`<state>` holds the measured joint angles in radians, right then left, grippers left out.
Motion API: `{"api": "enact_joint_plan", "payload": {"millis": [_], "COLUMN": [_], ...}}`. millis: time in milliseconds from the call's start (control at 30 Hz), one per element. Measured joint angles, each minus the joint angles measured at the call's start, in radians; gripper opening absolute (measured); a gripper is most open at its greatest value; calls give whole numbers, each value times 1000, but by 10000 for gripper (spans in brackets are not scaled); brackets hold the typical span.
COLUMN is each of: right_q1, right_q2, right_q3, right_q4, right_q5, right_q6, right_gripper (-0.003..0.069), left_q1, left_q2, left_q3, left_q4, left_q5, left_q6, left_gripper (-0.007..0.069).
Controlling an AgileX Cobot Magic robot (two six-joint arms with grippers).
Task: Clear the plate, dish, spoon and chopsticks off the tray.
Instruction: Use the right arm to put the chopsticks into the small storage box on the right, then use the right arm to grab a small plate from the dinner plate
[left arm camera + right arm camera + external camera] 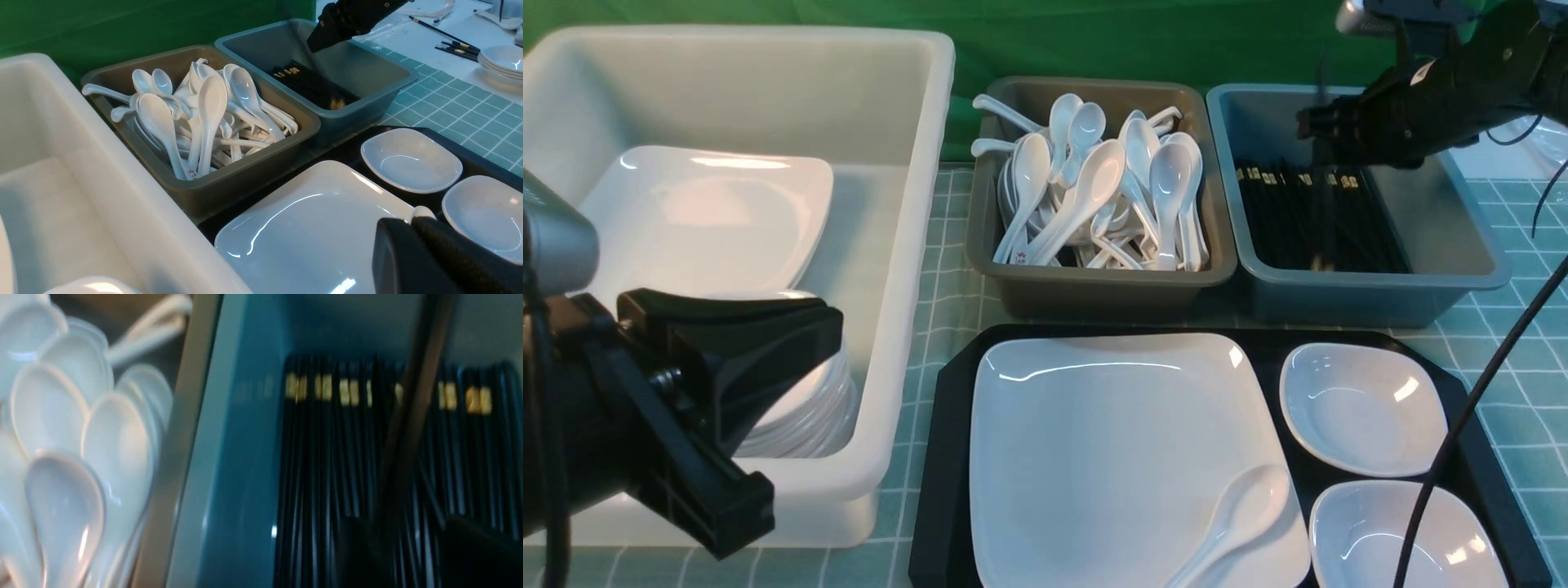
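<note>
We see the plate [1111, 457] filling the tray's [935, 457] left, lower centre of the front view. The spoon [1233, 523] lies on its lower-right corner, and two dishes [1364, 408] crowd the right rim. Upper right, the right hand [1308, 124] hangs over the blue tub [1445, 220], fingers [359, 555] apart around blurred upright chopsticks [404, 424]; contact unclear. The front and left wrist views show the left hand [410, 232] closed.

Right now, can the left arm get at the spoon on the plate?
Probably yes. The spoon lies uncovered at the plate's near right corner; nothing stands between it and the shut left fingers, and the right arm is over the blue tub.
</note>
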<state>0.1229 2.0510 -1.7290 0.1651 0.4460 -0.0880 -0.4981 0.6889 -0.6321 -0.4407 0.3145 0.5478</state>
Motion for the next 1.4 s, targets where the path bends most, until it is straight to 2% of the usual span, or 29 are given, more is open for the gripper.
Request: {"api": "enact_joint_plan", "payload": {"millis": [67, 133, 233, 267, 300, 333, 433, 500, 567, 633, 667, 767, 833, 900, 1033, 1233, 1400], "right_q1": [0, 0, 4, 6, 11, 38, 102, 133, 217, 291, 307, 445, 510, 550, 560, 560, 562], "right_q2": [-23, -58, -152, -152, -194, -299, -427, -491, -600, -685, -696, -739, -734, -717, -672, -542, -514], "right_q3": [-2, -2, 8, 8, 27, 114, 278, 377, 566, 743, 773, 982, 1050, 1084, 1096, 1097, 1085], "right_q4": [-24, -43, -76, -77, -85, -110, -143, -154, -157, -158, -160, -165, -165, -165, -200, -399, -460], "right_q5": [64, 131, 277, 277, 318, 381, 412, 422, 435, 413, 409, 276, 202, 151, 92, 4, -5], "right_q6": [-2, -7, -30, -32, -39, -66, -83, -86, -86, -82, -81, -56, -52, -49, -13, 119, 182], "right_gripper": [491, 496, 420, 420, 381, 301, 258, 255, 268, 314, 320, 481, 553, 576, 569, 561, 540], "left_q1": [0, 0, 0, 0, 0, 0, 0, 0, 0, 0, 0, 0, 0, 0, 0, 0, 0], "left_q2": [0, 0, 0, 0, 0, 0, 0, 0, 0, 0, 0, 0, 0, 0, 0, 0, 0], "left_q3": [0, 0, 0, 0, 0, 0, 0, 0, 0, 0, 0, 0, 0, 0, 0, 0, 0], "left_q4": [0, 0, 4, 4, 5, 7, 7, 8, 8, 5, 4, -9, -11, -12, -16, -16, -16], "left_q5": [3, 7, 17, 17, 24, 36, 48, 50, 52, 52, 52, 51, 51, 51, 51, 60, 68], "left_q6": [1, 2, 3, 3, 3, 3, 3, 3, 3, 3, 3, 3, 3, 3, 3, 3, 3], "left_gripper": [17, 17, 17, 17, 17, 17, 17, 17, 17, 17, 17, 17, 17, 17, 17, 17, 17]}}
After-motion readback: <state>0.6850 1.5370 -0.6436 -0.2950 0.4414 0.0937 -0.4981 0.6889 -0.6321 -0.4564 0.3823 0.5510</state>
